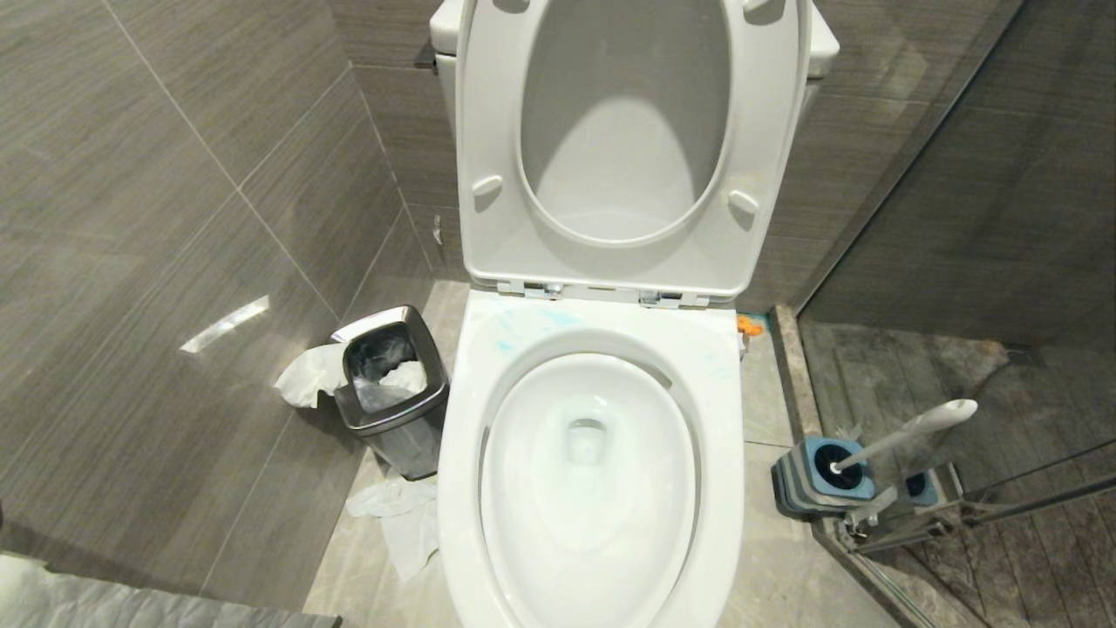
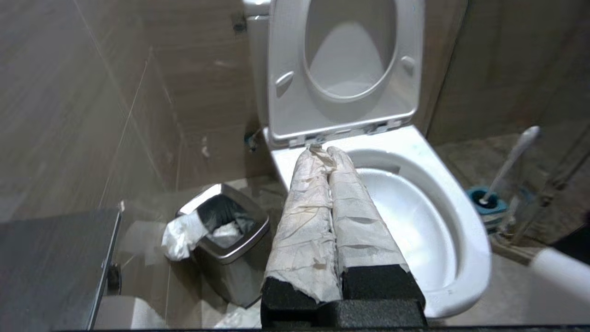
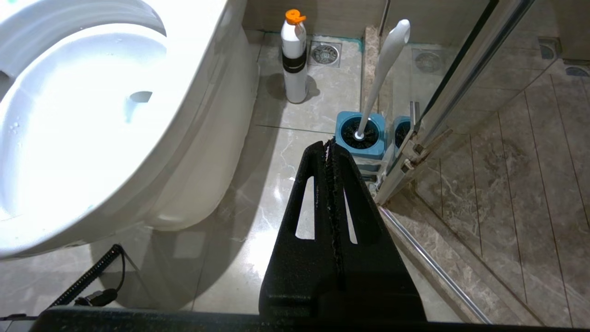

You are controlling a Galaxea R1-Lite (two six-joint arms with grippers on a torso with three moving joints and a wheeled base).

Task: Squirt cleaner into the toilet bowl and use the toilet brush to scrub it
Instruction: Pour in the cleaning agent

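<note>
While both arms are out of the head view, each wrist camera shows its own gripper empty with its fingers pressed together. The left gripper (image 2: 328,150), its fingers wrapped in white paper, is held level, pointing toward the rear rim of the toilet bowl (image 1: 488,349) and the chrome hinges (image 1: 547,289). The right gripper (image 3: 326,145) hangs above the marble floor (image 3: 272,152) between the bowl's outer wall and the glass shower door (image 3: 465,78), pointing toward the toilet brush (image 3: 385,60).

Seat and lid (image 1: 488,131) stand raised against the cistern, leaving the oval basin fully open from above. Thin turquoise smears of the cleaner (image 1: 514,330) mark the back rim, toward the robot's left. On that side a steel bin (image 1: 388,410) stands close to the bowl, against the grey tiled wall (image 1: 157,218), with crumpled tissue (image 1: 305,375) hanging over its edge and more on the floor (the gap there is narrow). On the right, the brush sits in its blue holder (image 1: 819,475), handle leaning away from the bowl, tucked against the door's metal frame (image 3: 405,157); a strip of bare floor separates holder and bowl. Behind it a white bottle with an orange cap (image 3: 295,55) stands near a floor drain (image 3: 325,54). No label or writing can be read anywhere.
</note>
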